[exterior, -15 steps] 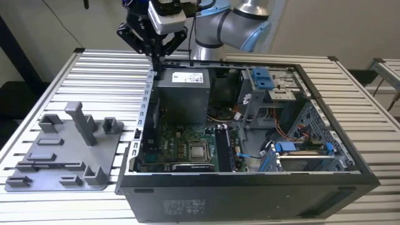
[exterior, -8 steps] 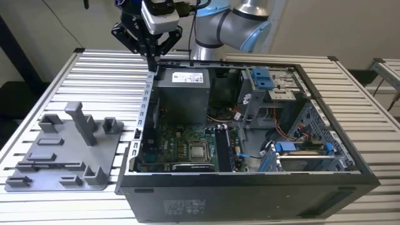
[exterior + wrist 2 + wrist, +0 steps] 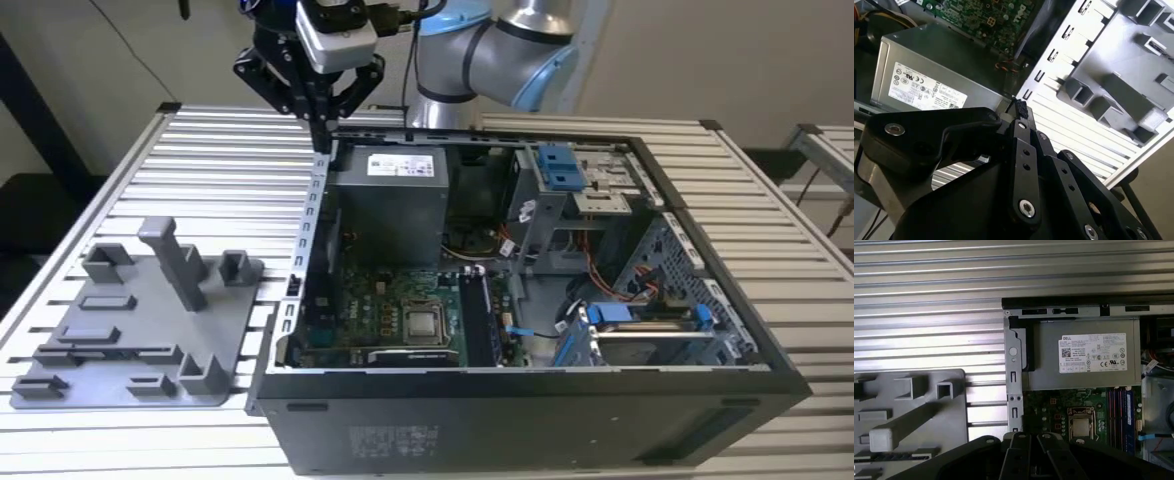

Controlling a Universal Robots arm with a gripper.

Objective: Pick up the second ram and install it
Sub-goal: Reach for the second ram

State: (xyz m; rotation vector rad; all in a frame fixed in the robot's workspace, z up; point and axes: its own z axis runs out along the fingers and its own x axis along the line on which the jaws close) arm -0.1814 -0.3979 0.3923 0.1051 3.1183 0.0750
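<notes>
Hovering above the computer case's far corner, on the exterior view's left, my gripper looks clenched on nothing; a blue ram stick stands in the motherboard.

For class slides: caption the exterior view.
Gripper hovers above a corner of the open computer case, by its power supply; grey holder tray at the exterior view's left.

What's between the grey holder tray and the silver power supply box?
In the first wrist view: a strip of slatted table, then the case's metal side wall, separate the grey holder tray from the power supply box.
</notes>
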